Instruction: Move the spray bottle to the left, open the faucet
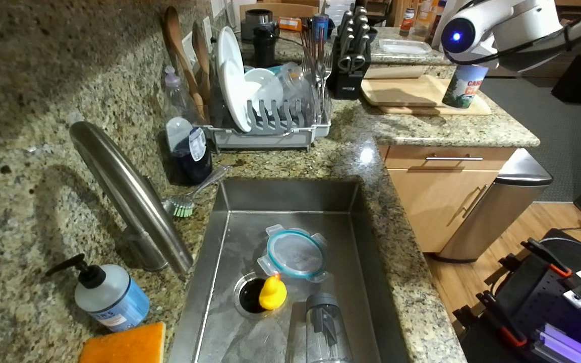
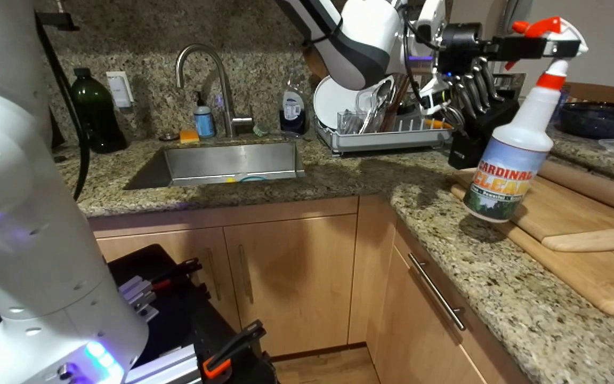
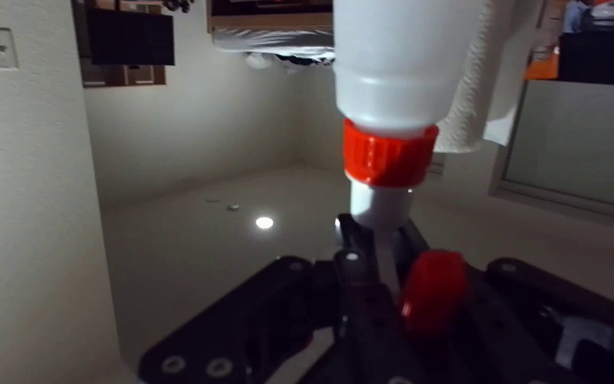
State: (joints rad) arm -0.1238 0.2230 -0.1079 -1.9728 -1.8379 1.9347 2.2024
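1 spray bottle hangs tilted below the hand, which is closed on it near its top. It is clear of the tabletop, so step 1 of 2, the shift left, seems the current one. The next move, I judge, calls for straightening it, lowering until it touches, then letting go. The faucet, well apart from the hand beyond the dish rack, would be step 2.

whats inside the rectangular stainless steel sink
It holds a yellow toy duck, a round clear lid with teal ring and a clear grey-capped bottle. The duck hides part of the round dark drain; the drain's inside is too dark to tell.
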